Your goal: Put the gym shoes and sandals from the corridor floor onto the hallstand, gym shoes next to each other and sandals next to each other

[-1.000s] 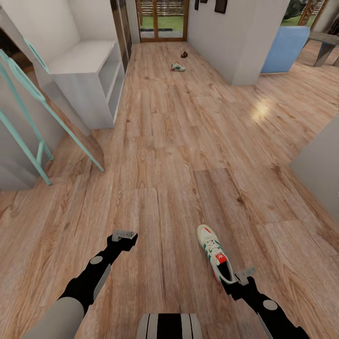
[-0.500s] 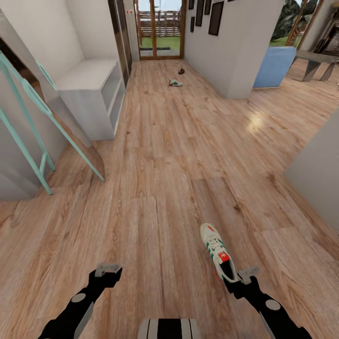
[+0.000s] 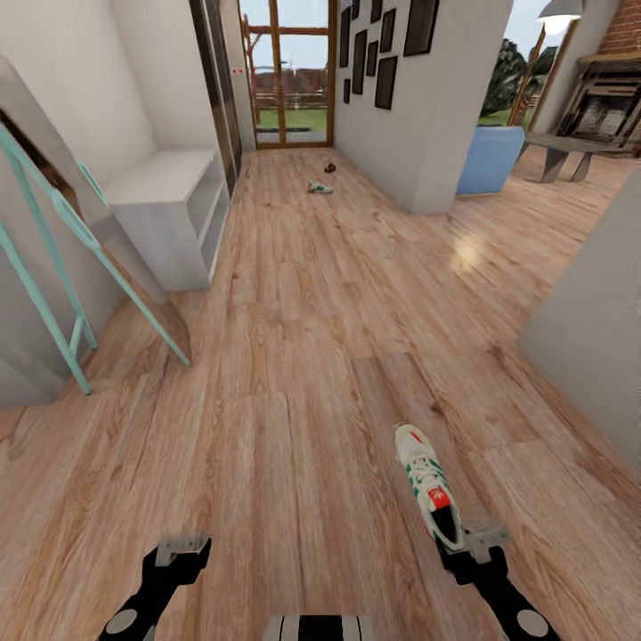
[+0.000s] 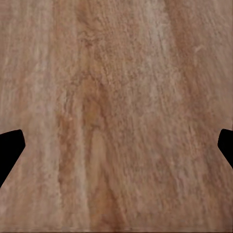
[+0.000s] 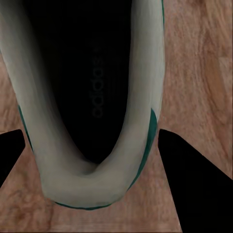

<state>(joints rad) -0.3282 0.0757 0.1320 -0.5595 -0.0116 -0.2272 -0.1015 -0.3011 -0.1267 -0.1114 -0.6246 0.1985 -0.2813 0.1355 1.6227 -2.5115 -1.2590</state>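
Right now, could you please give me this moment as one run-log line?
right tool: shut on near gym shoe heel | left tool: open, empty | far gym shoe, sandal: on corridor floor | hallstand: ahead left

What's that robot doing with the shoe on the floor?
The robot is tidying shoes in a corridor. Its right gripper is at the heel of a white sneaker with green stripes, with the jaws on either side of the heel; they are gripping it. The left gripper hangs open over the bare wood floor. Far down the corridor lie the other sneaker and something small and brown. The pale grey shoe rack stands by the left wall.
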